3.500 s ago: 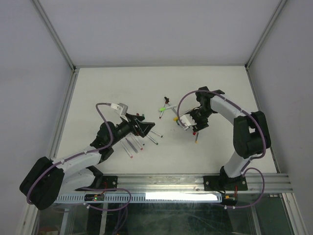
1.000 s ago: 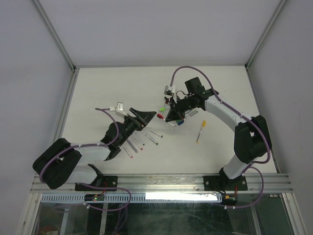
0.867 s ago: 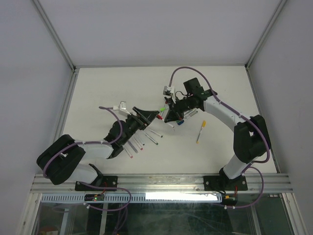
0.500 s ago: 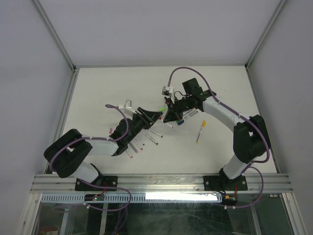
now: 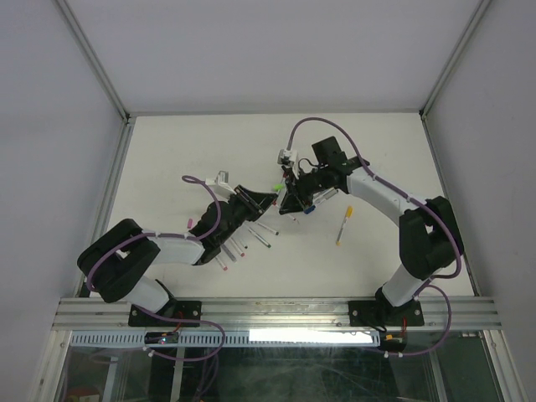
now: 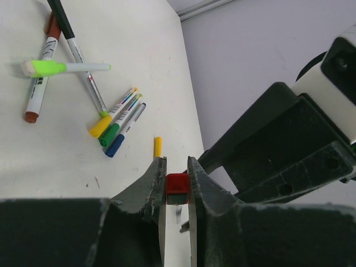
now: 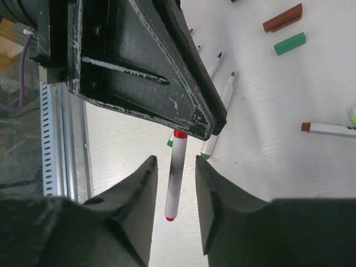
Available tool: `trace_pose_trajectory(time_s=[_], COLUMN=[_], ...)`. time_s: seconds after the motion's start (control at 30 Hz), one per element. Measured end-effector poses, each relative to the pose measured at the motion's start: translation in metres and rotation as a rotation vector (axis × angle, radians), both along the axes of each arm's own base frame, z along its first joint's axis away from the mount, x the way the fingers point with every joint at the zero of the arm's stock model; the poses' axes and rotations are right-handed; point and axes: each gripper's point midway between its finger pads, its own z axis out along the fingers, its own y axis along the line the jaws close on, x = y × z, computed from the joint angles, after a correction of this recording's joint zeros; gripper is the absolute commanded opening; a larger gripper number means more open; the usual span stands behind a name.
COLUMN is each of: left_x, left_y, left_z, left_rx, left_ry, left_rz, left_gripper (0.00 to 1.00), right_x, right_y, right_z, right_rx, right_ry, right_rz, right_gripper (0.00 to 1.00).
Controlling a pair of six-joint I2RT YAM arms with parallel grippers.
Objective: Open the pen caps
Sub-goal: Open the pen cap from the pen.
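Observation:
In the left wrist view my left gripper (image 6: 176,167) is shut on a red pen cap (image 6: 177,183), squeezed between both fingers. The white pen (image 7: 174,183) with a red end sticks out from that cap and runs between the jaws of my right gripper (image 7: 174,164). These jaws stand open, with a gap on each side of the barrel. From above, the left gripper (image 5: 272,199) and right gripper (image 5: 287,201) meet tip to tip over the table's middle. The red pen is too small to make out there.
Capped pens lie behind: a lime one (image 6: 61,68), a brown one (image 6: 41,72), a black one (image 6: 72,44), and a yellow, green and blue trio (image 6: 117,125). Loose brown (image 7: 282,18) and green caps (image 7: 290,43) lie nearby. Uncapped pens (image 5: 239,243) sit in a row; a yellow pen (image 5: 343,224) lies right.
My left arm reached toward the right gripper and its jaws closed on the red cap. My right gripper, which held the pen shut, has opened off the barrel.

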Motion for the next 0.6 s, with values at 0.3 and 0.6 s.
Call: trace_pose_trajectory(time_s=[0.3,0.6], left_x=[-0.003,-0.001], left_y=[-0.004,-0.002], left_z=[0.019,0.028], left_rx=[-0.009,0.013], left_ry=[-0.097,-0.163], left_rz=[-0.037,-0.035], left_gripper=[0.00,0.00], right_x=[-0.012,-0.013], right_y=[-0.002,0.005], right_z=[-0.008,-0.004], right_rx=[0.016,0.036], right_ry=[0.056,0.064], right_rz=[-0.020,-0.019], right_gripper=[0.43,0.00])
